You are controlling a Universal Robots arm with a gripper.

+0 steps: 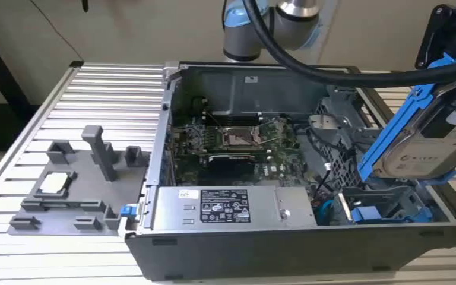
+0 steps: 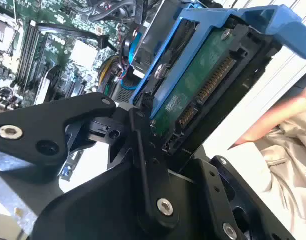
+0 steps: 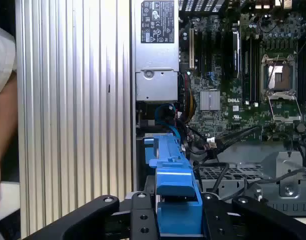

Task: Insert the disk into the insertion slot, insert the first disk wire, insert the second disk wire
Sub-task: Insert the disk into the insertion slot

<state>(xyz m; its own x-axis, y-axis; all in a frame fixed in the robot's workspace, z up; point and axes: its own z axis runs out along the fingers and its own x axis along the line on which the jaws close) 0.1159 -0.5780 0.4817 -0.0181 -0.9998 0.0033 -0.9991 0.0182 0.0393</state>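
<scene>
Gripper (image 3: 178,215) jaws clamped on the disk (image 1: 426,142), black fingers (image 3: 143,215) either side of its blue carrier frame. Landmark is the power supply box (image 1: 220,208) on the near wall of the open case (image 1: 291,249).

Disk sits above and past the box's end towards the exterior view's right. It is tilted steeply with the label side out and is higher than the case rim. It is not in the bay. In the second wrist view the green board side and connector edge of the disk (image 2: 198,85) show.

Insertion slot (image 1: 382,199) is just beside that same end of the box, low in the case. A blue carrier end (image 1: 367,214) shows in the cage, below the disk.

A blue cable (image 3: 165,112) loops just beside the box, on the slot side. Motherboard (image 1: 236,139) lies behind the box.
</scene>
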